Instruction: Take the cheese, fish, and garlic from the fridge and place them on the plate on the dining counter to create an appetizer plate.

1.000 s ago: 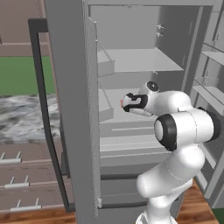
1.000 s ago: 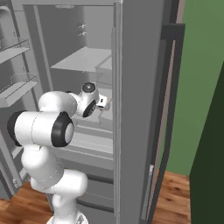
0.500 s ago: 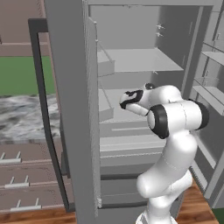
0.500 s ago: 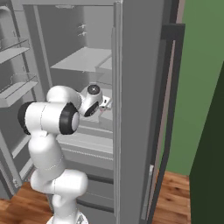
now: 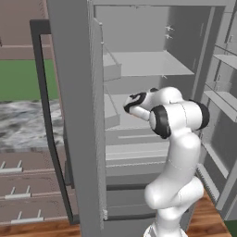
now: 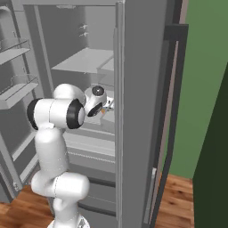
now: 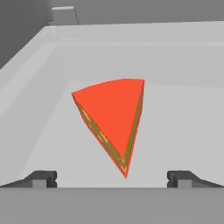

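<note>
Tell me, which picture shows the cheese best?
The hand view: the cheese sits big and red in the middle, lying on a grey fridge shelf between the open fingers. In the left base view the arm hides it, and in the right one only a small bit of it shows.

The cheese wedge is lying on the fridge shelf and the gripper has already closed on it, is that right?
Not quite. The cheese does lie on the fridge shelf, but the gripper has not closed on it. In the hand view the fingertips stand wide apart on either side of the wedge's point, open, with clear gaps and no contact.
</note>
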You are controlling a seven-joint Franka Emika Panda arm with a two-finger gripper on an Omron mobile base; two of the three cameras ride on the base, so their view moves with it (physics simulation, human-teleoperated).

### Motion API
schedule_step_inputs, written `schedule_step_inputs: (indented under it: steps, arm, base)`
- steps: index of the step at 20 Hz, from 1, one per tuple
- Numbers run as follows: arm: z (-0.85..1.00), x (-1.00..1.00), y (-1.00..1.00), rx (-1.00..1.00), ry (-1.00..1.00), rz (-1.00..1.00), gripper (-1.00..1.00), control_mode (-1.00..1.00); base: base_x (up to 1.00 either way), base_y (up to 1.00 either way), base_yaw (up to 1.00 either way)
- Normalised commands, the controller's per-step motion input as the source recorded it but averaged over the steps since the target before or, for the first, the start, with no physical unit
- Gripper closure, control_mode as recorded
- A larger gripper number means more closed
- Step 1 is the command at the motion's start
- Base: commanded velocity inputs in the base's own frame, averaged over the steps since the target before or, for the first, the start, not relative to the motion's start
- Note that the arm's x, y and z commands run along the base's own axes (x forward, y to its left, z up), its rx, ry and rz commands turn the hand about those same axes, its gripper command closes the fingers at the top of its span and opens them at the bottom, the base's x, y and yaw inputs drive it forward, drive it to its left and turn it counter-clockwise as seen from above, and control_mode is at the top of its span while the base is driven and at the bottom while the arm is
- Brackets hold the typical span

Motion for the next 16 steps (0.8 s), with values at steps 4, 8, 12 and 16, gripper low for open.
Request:
schedule_step_inputs:
  steps: [4, 8, 12, 16]
  arm:
    - [-0.08, 0.41, 0.0, 0.0, 0.0, 0.0, -1.0, -1.0]
    - [-0.15, 0.44, 0.0, 0.0, 0.0, 0.0, -1.0, -1.0]
    - [-0.22, 0.38, 0.0, 0.0, 0.0, 0.0, -1.0, -1.0]
    - [-0.4, 0.09, 0.0, 0.0, 0.0, 0.0, -1.0, -1.0]
  base:
    - [0.0, 0.0, 0.0]
    - [0.0, 0.0, 0.0]
    - [0.0, 0.0, 0.0]
    - [0.0, 0.0, 0.0]
